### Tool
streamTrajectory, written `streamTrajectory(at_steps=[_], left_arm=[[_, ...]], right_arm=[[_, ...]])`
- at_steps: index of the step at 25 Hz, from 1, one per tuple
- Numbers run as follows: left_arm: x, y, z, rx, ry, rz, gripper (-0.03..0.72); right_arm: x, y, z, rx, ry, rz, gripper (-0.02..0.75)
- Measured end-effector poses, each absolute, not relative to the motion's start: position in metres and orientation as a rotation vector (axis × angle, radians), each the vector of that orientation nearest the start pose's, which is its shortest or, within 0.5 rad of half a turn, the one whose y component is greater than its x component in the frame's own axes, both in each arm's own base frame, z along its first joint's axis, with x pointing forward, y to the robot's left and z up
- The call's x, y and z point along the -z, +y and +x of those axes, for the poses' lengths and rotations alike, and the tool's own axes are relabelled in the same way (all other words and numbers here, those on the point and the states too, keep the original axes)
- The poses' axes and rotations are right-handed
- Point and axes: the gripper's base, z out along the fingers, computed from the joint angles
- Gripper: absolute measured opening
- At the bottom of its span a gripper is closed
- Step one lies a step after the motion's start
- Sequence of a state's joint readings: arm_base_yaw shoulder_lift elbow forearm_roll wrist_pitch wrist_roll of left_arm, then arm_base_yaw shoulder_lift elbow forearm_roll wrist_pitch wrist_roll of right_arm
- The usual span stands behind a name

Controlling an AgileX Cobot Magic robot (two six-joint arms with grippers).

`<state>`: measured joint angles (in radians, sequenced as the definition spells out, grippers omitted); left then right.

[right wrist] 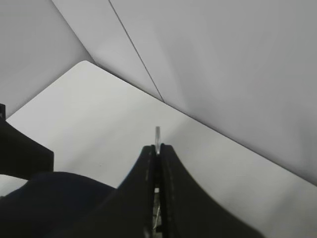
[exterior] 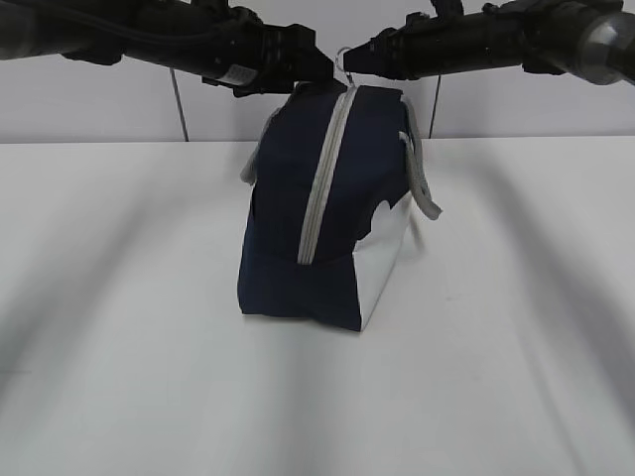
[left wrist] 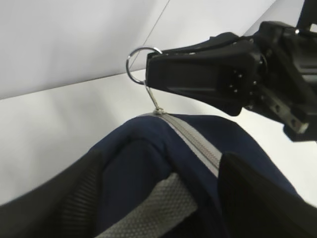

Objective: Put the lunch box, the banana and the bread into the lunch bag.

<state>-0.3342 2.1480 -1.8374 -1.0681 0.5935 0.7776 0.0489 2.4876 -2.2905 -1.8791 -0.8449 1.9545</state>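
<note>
The navy lunch bag (exterior: 288,238) stands on the white table with its grey zipper (exterior: 322,188) closed along the top and front. My right gripper (exterior: 351,61) is at the bag's top far end, shut on the metal ring pull (left wrist: 134,63); the ring's edge pokes out above the closed tips of the right gripper (right wrist: 157,148). My left gripper (exterior: 296,81) straddles the top end of the bag (left wrist: 148,163), its fingers pressed on the fabric and a grey strap (left wrist: 148,213). The lunch box, the banana and the bread are out of view.
Another grey strap handle (exterior: 422,178) hangs down the bag's right side above its white side panel (exterior: 382,273). The white table (exterior: 119,327) runs back to a pale wall (exterior: 99,99).
</note>
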Motion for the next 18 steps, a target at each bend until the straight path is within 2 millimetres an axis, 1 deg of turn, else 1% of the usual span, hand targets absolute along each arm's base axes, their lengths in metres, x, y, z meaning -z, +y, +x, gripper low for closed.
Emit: streamTrajectory(at_steps=[2, 4, 6, 9, 11, 14, 18], left_arm=[[-0.261, -0.210, 0.462, 0.859, 2.106, 0.448, 0.458], [-0.259, -0.214, 0.461, 0.858, 2.104, 0.445, 0.391], [-0.259, -0.216, 0.461, 0.851, 2.099, 0.441, 0.290], [-0.259, -0.217, 0.461, 0.849, 2.097, 0.440, 0.158], [-0.258, -0.217, 0.461, 0.848, 2.098, 0.441, 0.094], [-0.262, -0.217, 0.460, 0.844, 2.091, 0.448, 0.038], [-0.279, -0.214, 0.454, 0.815, 2.063, 0.491, 0.032]], right_arm=[[-0.231, 0.092, 0.553, -0.782, 1.855, -0.605, -0.016], [-0.231, 0.092, 0.553, -0.784, 1.856, -0.603, -0.016], [-0.231, 0.092, 0.553, -0.784, 1.856, -0.603, -0.016], [-0.231, 0.092, 0.553, -0.784, 1.856, -0.603, -0.016], [-0.231, 0.092, 0.553, -0.784, 1.856, -0.603, -0.016], [-0.231, 0.092, 0.553, -0.783, 1.857, -0.599, -0.016], [-0.232, 0.090, 0.556, -0.774, 1.868, -0.536, -0.016]])
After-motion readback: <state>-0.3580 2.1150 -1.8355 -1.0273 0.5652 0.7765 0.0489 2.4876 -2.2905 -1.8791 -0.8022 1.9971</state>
